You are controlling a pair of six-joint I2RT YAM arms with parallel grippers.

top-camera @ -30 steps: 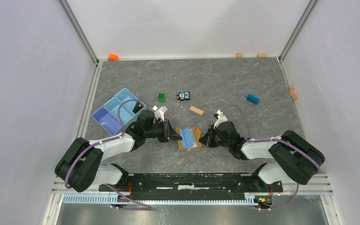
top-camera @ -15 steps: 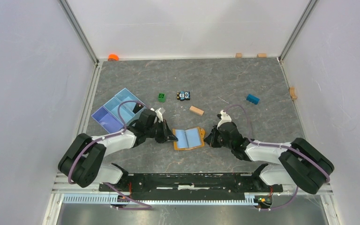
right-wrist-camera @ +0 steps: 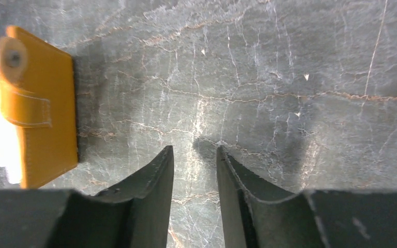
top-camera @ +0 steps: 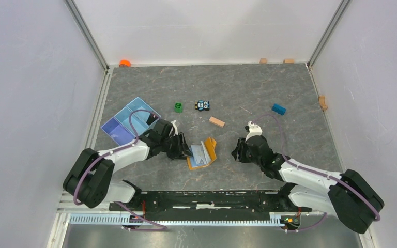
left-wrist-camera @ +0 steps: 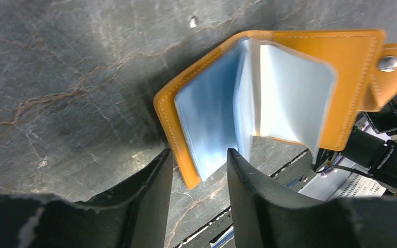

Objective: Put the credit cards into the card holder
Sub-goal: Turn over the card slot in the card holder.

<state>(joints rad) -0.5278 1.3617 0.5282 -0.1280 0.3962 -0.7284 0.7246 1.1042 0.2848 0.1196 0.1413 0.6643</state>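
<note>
Card holder [top-camera: 202,153] lies half open near the desk's near edge, mid way. L claw [top-camera: 187,152] is nearer, fingers a bit apart (holder's corner pokes between them). R claw [top-camera: 236,154], narrow and empty, sits off to its right.

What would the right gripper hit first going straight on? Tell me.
Probably the bare table: only marble lies ahead of the right gripper in its wrist view. The card holder sits off to the side of that line, though depth is unclear.
</note>
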